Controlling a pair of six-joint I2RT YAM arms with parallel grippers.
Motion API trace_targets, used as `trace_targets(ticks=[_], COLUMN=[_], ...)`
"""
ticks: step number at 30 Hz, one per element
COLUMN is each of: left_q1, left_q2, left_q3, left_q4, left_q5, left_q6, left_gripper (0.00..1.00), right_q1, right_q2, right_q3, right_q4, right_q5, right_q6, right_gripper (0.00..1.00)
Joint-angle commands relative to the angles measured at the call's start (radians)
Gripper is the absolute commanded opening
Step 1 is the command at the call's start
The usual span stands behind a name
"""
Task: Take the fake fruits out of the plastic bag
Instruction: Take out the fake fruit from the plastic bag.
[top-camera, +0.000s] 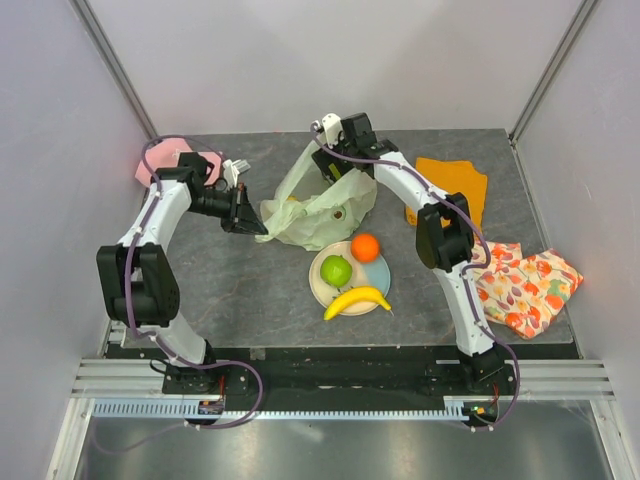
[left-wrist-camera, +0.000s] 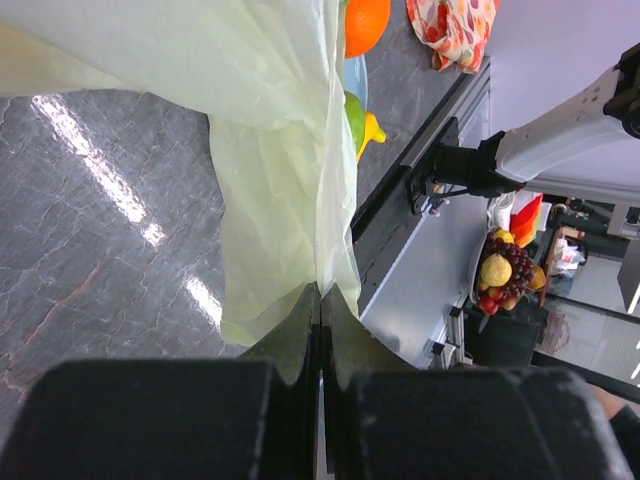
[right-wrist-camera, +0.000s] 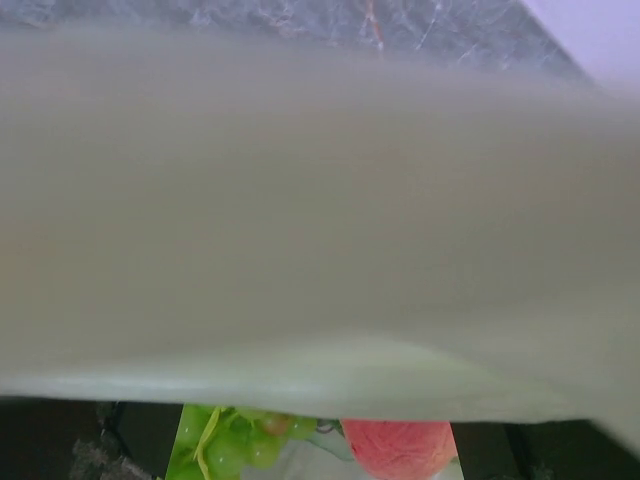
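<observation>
**Item: plastic bag** (top-camera: 320, 205) (left-wrist-camera: 280, 150) (right-wrist-camera: 320, 200). Thin, crinkled, translucent pale yellow-green film. It lies crumpled at the middle of the grey table (top-camera: 250, 290), with one loop standing up at its 11 o'clock side.

**Fake fruits, out of the bag:** orange (top-camera: 365, 247) (left-wrist-camera: 365, 22), green apple (top-camera: 336, 270) (left-wrist-camera: 352, 118) and yellow banana (top-camera: 357, 299) (left-wrist-camera: 372, 130). All are glossy and sit on the round cream-and-blue plate (top-camera: 380, 275), which touches the bag at its 5 o'clock edge.

**Fake fruits, under the film:** in the right wrist view a green lumpy fruit (right-wrist-camera: 225, 440) and a pink-red round fruit (right-wrist-camera: 398, 448) show below the blurred film. Whether they sit inside the bag cannot be told.

**Left gripper** (top-camera: 258, 228) (left-wrist-camera: 320, 300): at the bag's 8 o'clock edge, fingers clenched on a fold of the film, which rises taut from the tips.

**Right gripper** (top-camera: 330, 165): at the bag's 12 o'clock end, over the mouth. Its fingers are partly covered by the film, but they are open and hold nothing.

**Also on the table:** orange cloth (top-camera: 450, 185) at the bag's 2 o'clock, and a patterned cloth (top-camera: 525, 285) at its 4 o'clock.
</observation>
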Motion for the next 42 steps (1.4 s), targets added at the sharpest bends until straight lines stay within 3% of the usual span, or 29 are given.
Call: trace_targets(ticks=[1, 8, 11, 16, 18, 21, 28, 32, 42], left_q1=[-0.032, -0.053, -0.061, -0.069, -0.07, -0.07, -0.07, -0.07, -0.07], left_q2=[0.027, 0.05, 0.053, 0.065, 0.074, 0.09, 0.126, 0.131, 0.122], left_q3=[0.025, 0.045, 0.045, 0.065, 0.082, 0.116, 0.217, 0.271, 0.354], left_q4=[-0.03, -0.053, -0.055, -0.053, -0.052, -0.053, -0.052, -0.044, -0.043], left_q5=[0.034, 0.025, 0.017, 0.013, 0.013, 0.014, 0.008, 0.002, -0.004], left_q6=[0.04, 0.063, 0.063, 0.06, 0.06, 0.059, 0.051, 0.04, 0.023], left_gripper=[0.01, 0.02, 0.02, 0.02, 0.02, 0.02, 0.02, 0.02, 0.02], right_q1=[0.008, 0.008, 0.007, -0.004, -0.004, -0.005, -0.016, -0.022, -0.027], right_q2=[0.041, 0.197, 0.184, 0.089, 0.021, -0.1, -0.292, -0.361, -0.444], right_q3=[0.051, 0.173, 0.157, 0.032, -0.006, -0.073, -0.161, -0.312, -0.373], right_q4=[0.086, 0.108, 0.158, 0.244, 0.247, 0.24, 0.079, 0.071, 0.128], right_q5=[0.081, 0.163, 0.185, 0.15, 0.073, -0.023, -0.48, -0.618, -0.745], right_q6=[-0.06, -0.064, -0.069, -0.041, -0.017, 0.072, 0.269, 0.359, 0.525], right_gripper=[0.98, 0.98, 0.98, 0.74, 0.66, 0.63, 0.64, 0.63, 0.64])
